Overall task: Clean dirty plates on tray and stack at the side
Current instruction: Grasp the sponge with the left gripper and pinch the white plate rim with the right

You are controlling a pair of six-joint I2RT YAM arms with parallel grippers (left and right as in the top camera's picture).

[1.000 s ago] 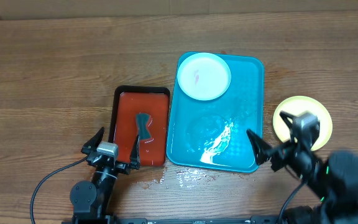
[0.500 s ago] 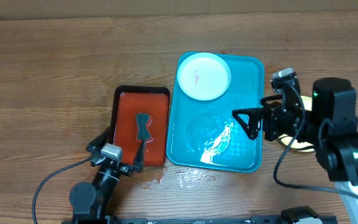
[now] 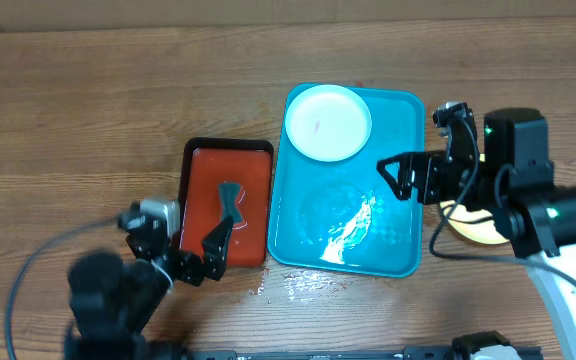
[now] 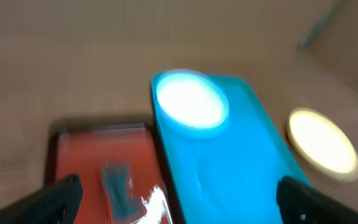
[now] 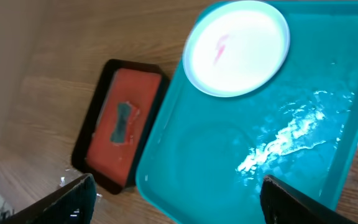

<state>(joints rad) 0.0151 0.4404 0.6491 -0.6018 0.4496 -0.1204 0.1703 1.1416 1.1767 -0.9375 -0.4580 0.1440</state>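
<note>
A: Where's the dirty one?
B: One mint-rimmed plate (image 3: pixel 328 122) with a pink smear on it. It lies flat at the far end of the teal tray (image 3: pixel 308 225), and nothing else is on that tray

A: Which arm is nearer?
B: The right. The right gripper (image 3: pixel 396 180) hovers over the tray's right rim, about halfway along, and the plate lies ahead of it and to its left. The left gripper (image 3: pixel 173 245) sits at the near end of the red tray (image 3: pixel 203 180), well apart from the plate but near the dark tool (image 3: pixel 229 198) lying in it

A: Hands?
B: Both have their fingers spread wide with nothing between them. The left wrist view is blurred, but the gap is plain

A: Long axis?
B: The plate is round, so it has none. The teal tray runs long from near to far, so I judge a reach from the right would go forward along it and inward

A: Counts?
B: Two trays, one dark tool, one plate on the teal tray. A yellow-rimmed plate (image 4: pixel 322 144) sits on the table just right of that tray, partly under the right arm. Whether it's one or two stacked, cannot tell
</note>
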